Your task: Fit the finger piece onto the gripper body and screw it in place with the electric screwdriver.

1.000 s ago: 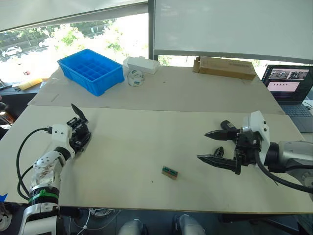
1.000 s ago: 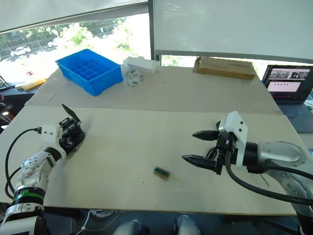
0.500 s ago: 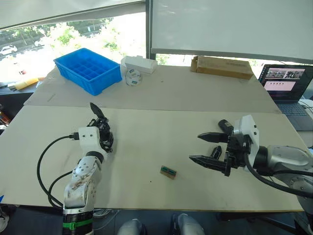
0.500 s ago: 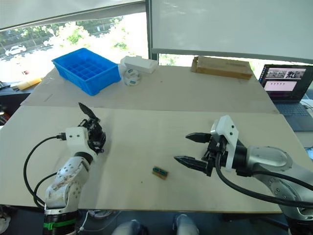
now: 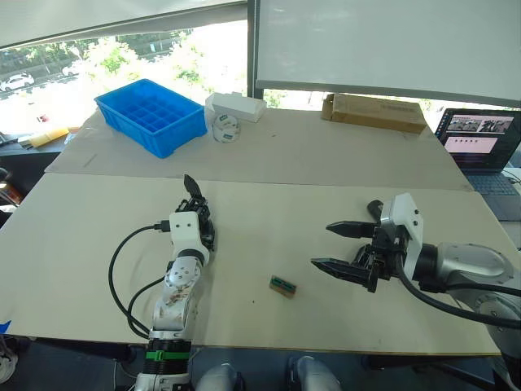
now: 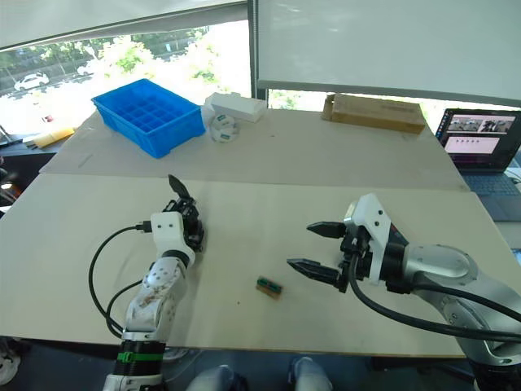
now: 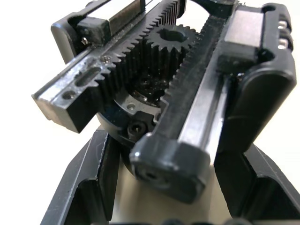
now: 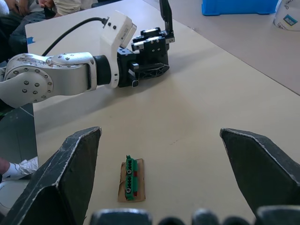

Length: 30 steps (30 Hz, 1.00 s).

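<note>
The gripper body [image 5: 197,217], a black block with a toothed rack, a gear and one pointed finger standing up, rests on the table left of centre. My left gripper [image 7: 171,147] is half open around it, one finger on each side of its base. My right gripper [image 5: 322,244] hovers open over the table's right half, its tips pointing toward the left arm. A rounded black end [image 5: 374,207] pokes out behind it, possibly the electric screwdriver, mostly hidden. The finger piece lies under my right gripper, partly hidden. A small green block [image 5: 282,285] lies between the two arms.
At the back left stands a blue compartment bin [image 5: 151,116], with a white box [image 5: 236,106] and a tape roll [image 5: 225,129] beside it. A cardboard box [image 5: 373,112] lies at the back right, and a laptop [image 5: 480,138] sits at the far right.
My left arm has carried the gripper body rightward toward the table's middle. My right gripper, still open, has shifted slightly left.
</note>
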### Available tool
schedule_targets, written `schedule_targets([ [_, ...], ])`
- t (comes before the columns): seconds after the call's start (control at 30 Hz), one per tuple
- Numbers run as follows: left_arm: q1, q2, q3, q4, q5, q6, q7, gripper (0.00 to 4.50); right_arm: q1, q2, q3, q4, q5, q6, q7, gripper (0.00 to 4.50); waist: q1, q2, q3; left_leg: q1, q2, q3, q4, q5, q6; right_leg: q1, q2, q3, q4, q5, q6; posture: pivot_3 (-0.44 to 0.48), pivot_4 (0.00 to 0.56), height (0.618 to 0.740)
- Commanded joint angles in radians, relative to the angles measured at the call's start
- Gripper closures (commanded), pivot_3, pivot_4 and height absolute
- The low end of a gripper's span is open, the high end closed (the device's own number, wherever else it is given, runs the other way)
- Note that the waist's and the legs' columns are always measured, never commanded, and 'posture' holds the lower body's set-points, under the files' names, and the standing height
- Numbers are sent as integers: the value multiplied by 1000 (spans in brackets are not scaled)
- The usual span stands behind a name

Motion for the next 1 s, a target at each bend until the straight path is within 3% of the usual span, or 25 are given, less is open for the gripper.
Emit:
schedule_targets([
  [0.03, 30, 28, 0, -83, -33, 8, -73, 285, -10, -1, -13, -33, 10, -9, -4, 0, -1, 0, 0, 0, 0, 0, 0, 0, 0, 0, 0, 0, 0, 0, 0, 0, 150, 738],
  [0.07, 45, 41, -1, -100, -43, 25, -98, 52, -10, -1, -13, -34, 11, -8, -5, 0, -3, 0, 0, 0, 0, 0, 0, 0, 0, 0, 0, 0, 0, 0, 0, 0, 150, 738],
  [0.13, 90, 87, 6, -148, -79, 70, -167, 52, -9, -1, -14, -35, 11, -8, -6, 0, -7, 0, 0, 1, 0, 0, 0, 0, 0, 0, -1, 0, 0, 0, 0, 0, 150, 738],
  [0.27, 164, 263, 46, -171, -152, 107, -372, 52, -11, 0, -17, -29, 12, -11, -4, 0, -12, 1, -1, 2, 1, 0, 0, 0, 0, 0, -2, 0, 2, -1, -1, 0, 150, 738],
  [0.4, 99, 413, 45, 42, -160, -15, -585, 52, -27, 15, 14, -22, 2, -17, -2, 0, -8, 3, -1, 2, 1, 1, 0, 0, -1, 0, -2, 0, 2, -1, -1, 0, 150, 738],
  [0.57, -20, 505, 31, 265, -178, -190, -820, 52, -53, 22, 27, -12, 0, -14, -2, 0, -9, 3, -2, 2, 1, 1, 0, 0, -1, -1, 0, -2, 2, -1, -1, 0, 150, 738],
  [0.83, -218, 523, 2, 575, -149, -376, -989, 52, -51, 15, 13, -23, 8, -2, -6, 0, -9, 3, -2, 0, 0, 2, 0, 0, -1, -1, 2, -5, 1, -1, -1, 0, 150, 738],
  [1.0, -285, 482, -14, 690, -134, -433, -1003, 52, -35, 17, 11, -20, 6, -2, -12, 0, -10, 3, -2, 1, -1, 2, 0, 0, -1, -1, 2, -5, 1, -1, -1, 0, 150, 738],
])
